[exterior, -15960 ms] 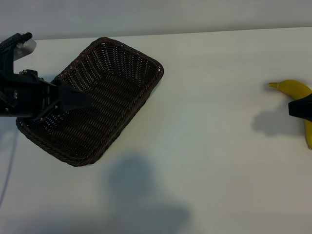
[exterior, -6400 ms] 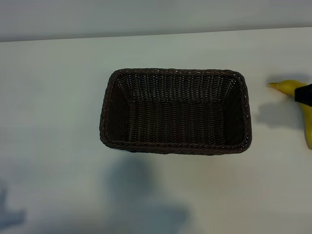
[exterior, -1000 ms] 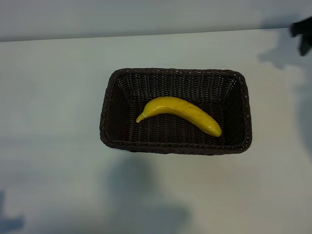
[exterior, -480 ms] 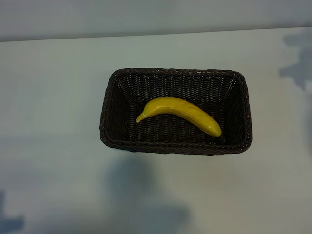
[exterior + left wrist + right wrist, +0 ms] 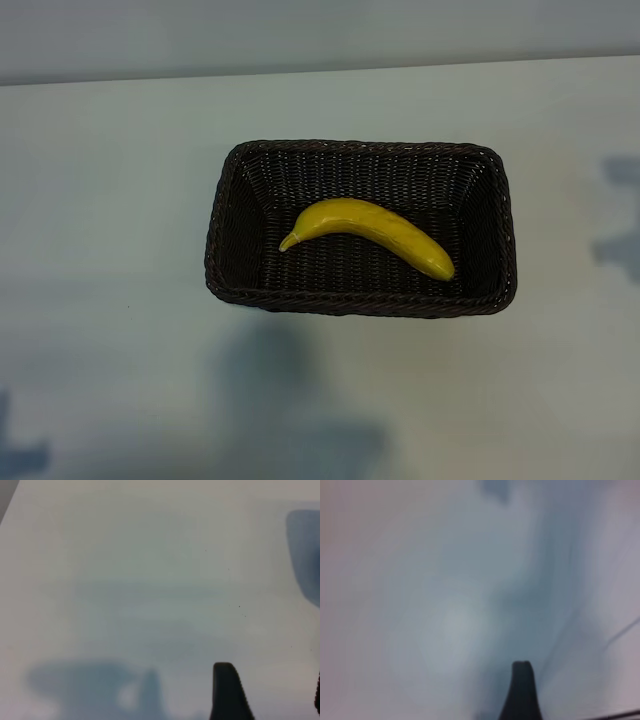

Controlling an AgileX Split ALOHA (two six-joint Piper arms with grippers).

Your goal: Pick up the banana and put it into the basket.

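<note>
The yellow banana [image 5: 368, 234] lies inside the dark brown woven basket [image 5: 360, 301] in the middle of the white table, stem tip toward the left. Neither arm appears in the exterior view. In the left wrist view my left gripper [image 5: 272, 692] hangs over bare table, open, one dark finger in sight and a sliver of the other at the picture's edge, nothing between them. Of my right gripper's fingers [image 5: 521, 692] only one shows, over bare blurred table with nothing against it; the jaws stand wide and open.
White table [image 5: 110, 200] surrounds the basket on all sides. Soft shadows fall on it at the right edge [image 5: 622, 250], the lower left corner [image 5: 15, 460] and in front of the basket [image 5: 290, 400].
The right arm's dark tip, at the top right a second ago, has left the exterior view. Its shadow has slid down the right edge. Banana and basket have not moved.
</note>
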